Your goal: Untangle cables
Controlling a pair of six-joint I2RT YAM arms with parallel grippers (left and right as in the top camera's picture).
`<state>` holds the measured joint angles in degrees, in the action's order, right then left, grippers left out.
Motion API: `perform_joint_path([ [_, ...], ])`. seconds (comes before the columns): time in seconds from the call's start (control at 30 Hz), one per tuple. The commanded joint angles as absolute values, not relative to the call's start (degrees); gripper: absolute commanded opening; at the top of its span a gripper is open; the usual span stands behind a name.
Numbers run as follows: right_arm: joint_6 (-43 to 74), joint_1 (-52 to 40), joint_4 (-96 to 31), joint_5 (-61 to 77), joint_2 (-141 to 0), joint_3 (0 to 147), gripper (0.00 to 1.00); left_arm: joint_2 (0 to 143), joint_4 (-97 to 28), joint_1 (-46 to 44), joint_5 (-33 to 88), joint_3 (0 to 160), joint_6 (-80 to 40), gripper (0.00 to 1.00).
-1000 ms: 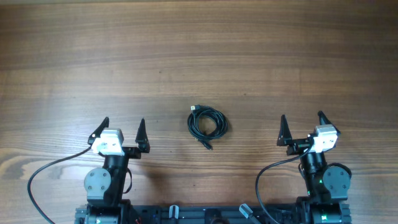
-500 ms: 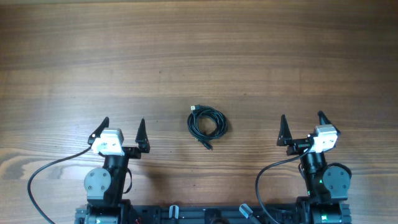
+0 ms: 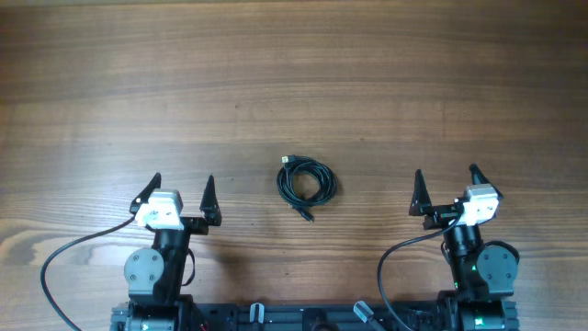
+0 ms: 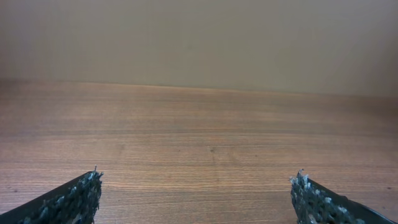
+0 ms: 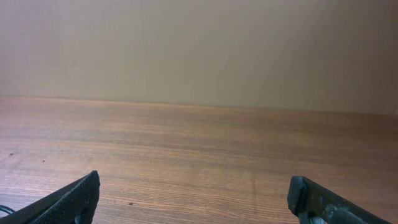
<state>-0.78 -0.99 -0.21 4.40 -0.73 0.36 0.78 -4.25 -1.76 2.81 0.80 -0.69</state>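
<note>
So the coiled black cable (image 3: 307,182) sits dead centre of the overhead frame on the wooden table (image 3: 294,74), one small tight bundle, roughly round, so there's no real long axis to line up on. One plug end (image 3: 288,162) pokes out at its upper left, and the other tail (image 3: 308,215) sticks out at the bottom.

It lies between the two arms and about level in the frame with both sets of fingertips. The left gripper (image 3: 182,182) is to the coil's left, jaws spread wide with nothing in them. The right gripper (image 3: 446,174) mirrors it on the right, also wide and empty. Neither touches the cable. I'd say the left is marginally nearer, but it's close to even.
</note>
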Motion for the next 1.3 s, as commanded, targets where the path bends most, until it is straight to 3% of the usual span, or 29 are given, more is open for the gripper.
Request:
perform_joint_path([
  [0.0, -1.5, -1.3, -0.1, 3.4, -0.3, 0.4, 1.0, 0.2, -4.3, -1.5, 2.0, 0.3, -0.6, 1.0],
  [0.6, -1.5, -1.3, -0.1, 3.4, -0.3, 0.4, 0.99, 0.2, -4.3, -1.5, 2.1, 0.3, -0.7, 1.0],
  [0.73, -1.5, -1.3, -0.1, 3.4, -0.3, 0.4, 1.0, 0.2, 2.9, -1.7, 35.5, 0.3, -10.1, 1.0],
  [0.77, -1.5, -1.3, -0.1, 3.4, -0.3, 0.4, 1.0, 0.2, 4.6, -1.7, 39.1, 0.3, -10.1, 1.0],
  [0.97, -1.5, -1.3, 0.0, 3.4, -0.3, 0.4, 1.0, 0.2, 20.5, -1.6, 38.5, 1.7, -11.2, 1.0],
  [1.13, -1.5, -1.3, -0.1, 3.4, -0.3, 0.4, 1.0, 4.1, 19.2, -1.6, 37.0, 11.1, -11.2, 1.0],
  [1.27, -1.5, -1.3, -0.1, 3.4, -0.3, 0.4, 1.0, 15.0, 9.4, -1.7, 37.0, 24.3, -11.2, 1.0],
])
